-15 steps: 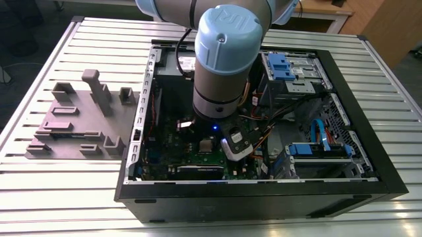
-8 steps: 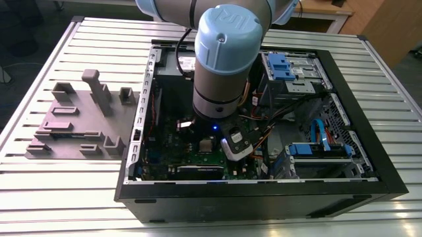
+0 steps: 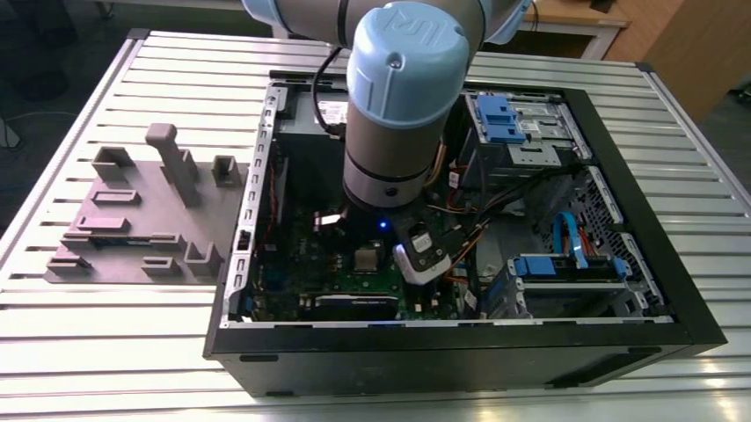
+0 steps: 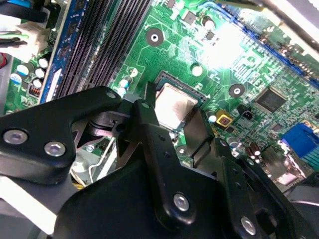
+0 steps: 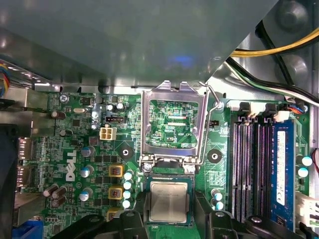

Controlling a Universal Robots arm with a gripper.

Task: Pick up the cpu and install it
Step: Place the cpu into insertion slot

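Note:
The cpu (image 5: 168, 201) is a small square chip with a shiny silver top. It lies flat in the socket on the green motherboard (image 5: 75, 149), and it also shows in the second wrist view (image 4: 174, 103) and in the exterior view (image 3: 368, 257). The socket's metal frame (image 5: 172, 124) is flipped up beside it, green board showing through its centre. My gripper (image 5: 169, 215) (image 4: 172, 119) is open. Its black fingers (image 5: 135, 219) stand on either side of the socket, with narrow gaps to the chip's edges.
The arm reaches down into an open black computer case (image 3: 470, 338) on a slatted metal table. Memory slots (image 5: 249, 169) sit near the socket, cables (image 5: 269, 47) and blue-trimmed drive cages (image 3: 516, 123) farther off. A mauve-grey plastic tray (image 3: 129, 220) sits at the exterior view's left.

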